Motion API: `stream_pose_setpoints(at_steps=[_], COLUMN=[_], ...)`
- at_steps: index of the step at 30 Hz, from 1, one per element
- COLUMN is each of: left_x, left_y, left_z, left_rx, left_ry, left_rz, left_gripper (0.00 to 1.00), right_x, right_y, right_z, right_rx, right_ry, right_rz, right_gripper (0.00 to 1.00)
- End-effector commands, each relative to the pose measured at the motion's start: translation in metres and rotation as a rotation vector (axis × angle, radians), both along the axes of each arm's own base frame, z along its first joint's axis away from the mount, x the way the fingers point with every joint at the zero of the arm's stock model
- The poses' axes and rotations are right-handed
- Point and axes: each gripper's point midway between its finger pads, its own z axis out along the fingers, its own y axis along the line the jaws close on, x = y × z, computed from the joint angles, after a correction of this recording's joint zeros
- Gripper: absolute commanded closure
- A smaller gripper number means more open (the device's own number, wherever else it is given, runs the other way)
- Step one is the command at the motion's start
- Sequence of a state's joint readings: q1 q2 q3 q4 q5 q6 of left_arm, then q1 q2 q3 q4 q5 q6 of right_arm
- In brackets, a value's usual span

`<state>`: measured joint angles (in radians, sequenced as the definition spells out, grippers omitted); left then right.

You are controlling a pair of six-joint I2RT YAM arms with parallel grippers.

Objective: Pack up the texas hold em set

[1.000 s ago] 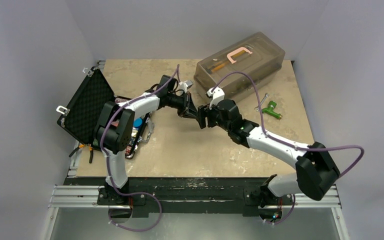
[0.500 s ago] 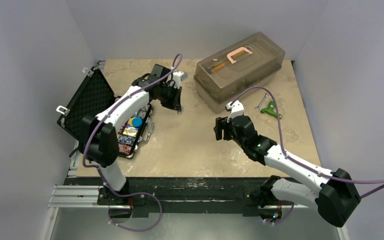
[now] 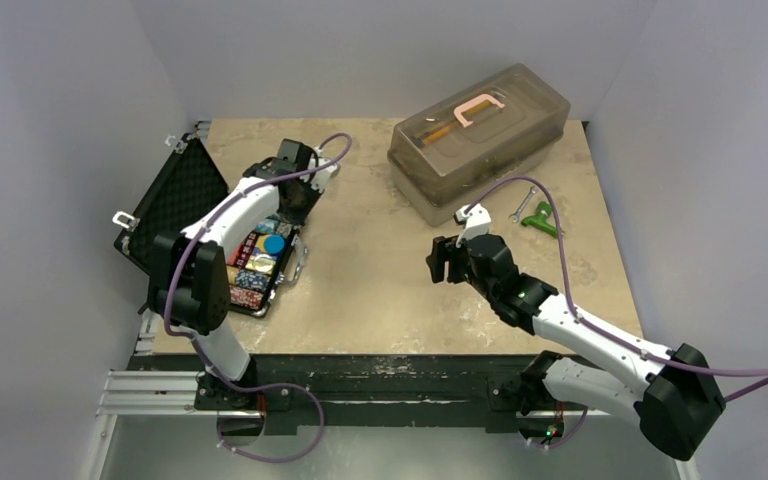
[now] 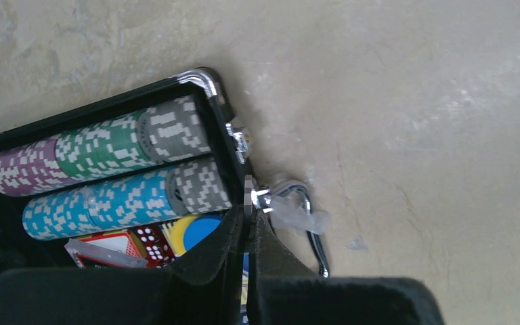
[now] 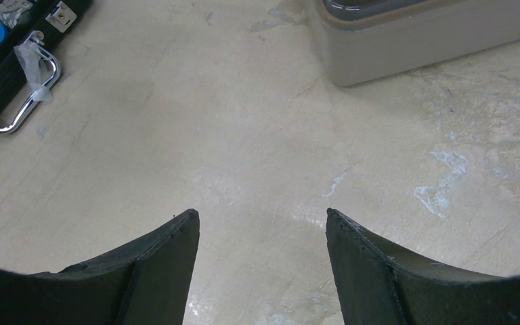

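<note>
Left tool (image 4: 246, 233), pinched closed, reaches over the briefcase (image 4: 203, 78); right tool (image 5: 261, 223) hovers half-open, empty, above the table (image 5: 244, 135).

Top cam looks down over the whole table (image 3: 380, 290) from behind. Left wrist cam's close on the case (image 4: 95, 110) just ahead of the left gripper (image 4: 247, 227); right wrist cam shares its handle (image 5: 37, 97).

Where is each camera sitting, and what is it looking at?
Top external: above and behind, looking down on the table; the left arm and right arm show.
Left wrist: looks past the shut left end effector at chip rows and the case handle.
Right wrist: looks past the open right end effector at bare table, the grey tub.
Both wrist views share the case handle.
</note>
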<state>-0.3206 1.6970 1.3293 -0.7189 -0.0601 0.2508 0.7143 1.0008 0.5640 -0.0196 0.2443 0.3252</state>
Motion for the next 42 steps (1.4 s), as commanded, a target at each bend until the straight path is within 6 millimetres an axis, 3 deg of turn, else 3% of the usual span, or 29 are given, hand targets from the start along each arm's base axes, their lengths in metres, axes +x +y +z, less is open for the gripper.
stream_pose_setpoints(at_steps=[1, 8, 18, 25, 33, 42], left_x=[0.030, 0.031, 0.017, 0.025, 0.029, 0.030], left_y=[0.020, 0.022, 0.024, 0.053, 0.068, 0.065], left_z=[0.015, 0.007, -0.003, 0.009, 0.009, -0.001], left_rx=[-0.014, -0.012, -0.020, 0.070, 0.095, 0.055], left_ry=[-0.055, -0.006, 0.071, -0.018, -0.030, 0.014], left_rz=[0.062, 0.073, 0.112, 0.185, 0.225, 0.236], left_gripper=[1.00, 1.00, 1.00, 1.00, 1.00, 1.00], right_x=[0.005, 0.008, 0.007, 0.006, 0.005, 0.005], right_y=[0.006, 0.007, 0.006, 0.005, 0.004, 0.004], right_z=[0.008, 0.005, 0.005, 0.005, 0.005, 0.005], right_rx=[0.036, 0.020, 0.018, 0.022, 0.022, 0.024], right_ry=[-0.028, -0.019, -0.019, -0.018, -0.015, -0.018], right_rz=[-0.004, -0.004, -0.007, -0.008, -0.011, -0.013], right_gripper=[0.33, 0.34, 0.33, 0.33, 0.33, 0.33])
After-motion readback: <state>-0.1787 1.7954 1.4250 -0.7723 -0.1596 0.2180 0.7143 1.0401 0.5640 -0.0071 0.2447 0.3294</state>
